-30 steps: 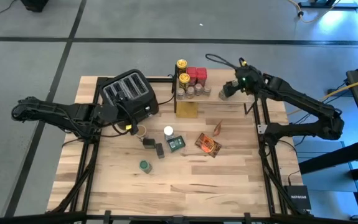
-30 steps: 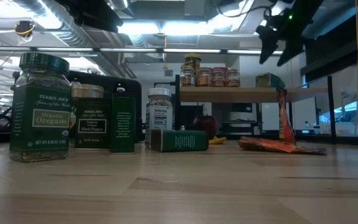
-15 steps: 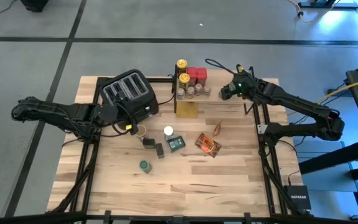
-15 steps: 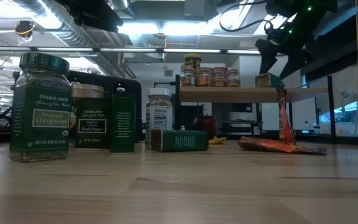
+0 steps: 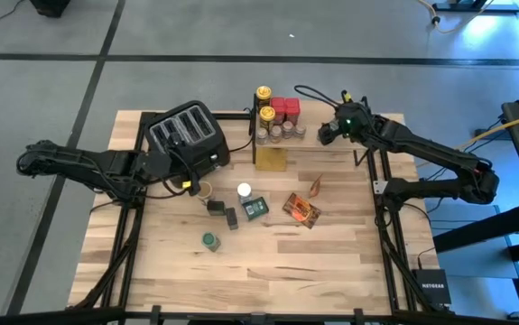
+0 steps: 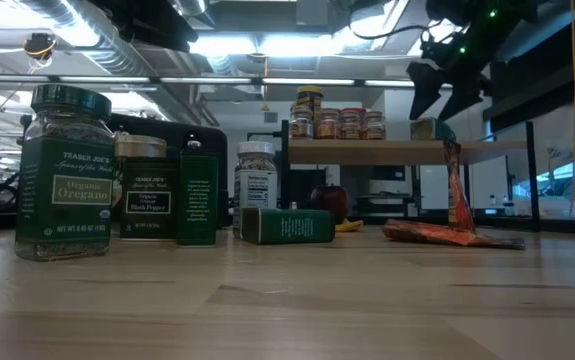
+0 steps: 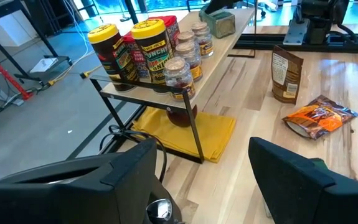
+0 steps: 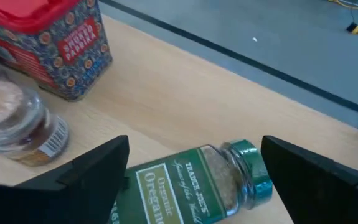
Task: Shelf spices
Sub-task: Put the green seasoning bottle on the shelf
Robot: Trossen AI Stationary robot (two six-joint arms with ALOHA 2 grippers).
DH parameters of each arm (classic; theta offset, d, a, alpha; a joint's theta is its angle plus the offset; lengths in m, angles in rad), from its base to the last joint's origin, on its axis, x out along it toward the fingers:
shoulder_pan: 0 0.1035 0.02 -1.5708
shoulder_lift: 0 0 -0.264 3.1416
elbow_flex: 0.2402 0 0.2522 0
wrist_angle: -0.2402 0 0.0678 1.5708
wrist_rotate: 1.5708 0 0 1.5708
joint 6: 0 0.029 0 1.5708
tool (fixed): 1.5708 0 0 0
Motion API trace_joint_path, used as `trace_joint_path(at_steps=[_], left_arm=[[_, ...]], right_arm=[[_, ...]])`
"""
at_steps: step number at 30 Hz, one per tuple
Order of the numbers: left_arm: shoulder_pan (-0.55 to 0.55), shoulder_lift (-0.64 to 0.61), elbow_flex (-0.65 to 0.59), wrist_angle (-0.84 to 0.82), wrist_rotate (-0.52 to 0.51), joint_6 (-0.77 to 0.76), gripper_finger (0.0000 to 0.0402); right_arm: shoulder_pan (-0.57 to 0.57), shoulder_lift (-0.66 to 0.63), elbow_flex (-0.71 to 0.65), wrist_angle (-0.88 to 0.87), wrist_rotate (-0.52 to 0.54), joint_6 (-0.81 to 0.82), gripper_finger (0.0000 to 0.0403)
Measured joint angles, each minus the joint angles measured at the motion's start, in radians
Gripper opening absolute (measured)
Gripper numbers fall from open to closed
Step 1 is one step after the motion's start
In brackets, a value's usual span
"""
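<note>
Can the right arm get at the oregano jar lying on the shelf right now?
Probably yes. The right gripper hangs open just above the oregano jar, which lies on its side on the shelf, with nothing between them.

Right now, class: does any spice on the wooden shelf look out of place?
Yes. A green-lidded oregano jar lies on its side on the pale wooden shelf, between the open right gripper's fingers; the neighbouring jars stand upright.

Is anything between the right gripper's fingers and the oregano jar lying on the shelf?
Nothing visible. The right gripper is open just above the oregano jar, which lies on its side on the shelf.
</note>
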Motion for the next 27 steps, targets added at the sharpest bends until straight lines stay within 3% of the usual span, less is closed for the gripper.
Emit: trace_joint_path(at_steps=[3,10,17,27], left_arm=[[0.0,0.0,0.0,0.0,0.0,0.0,0.0249],[0.0,0.0,0.0,0.0,0.0,-0.004,0.0249],[0.0,0.0,0.0,-0.001,0.0,-0.006,0.0249],[0.0,0.0,0.0,-0.001,0.0,-0.004,0.0249]], right_arm=[[0.004,-0.02,0.018,-0.012,-0.024,0.016,0.0372],[0.074,-0.041,0.025,-0.083,-0.063,0.255,0.0372],[0.16,-0.013,0.016,-0.135,0.066,0.258,0.0372],[0.198,-0.012,0.016,-0.241,0.067,0.232,0.0372]])
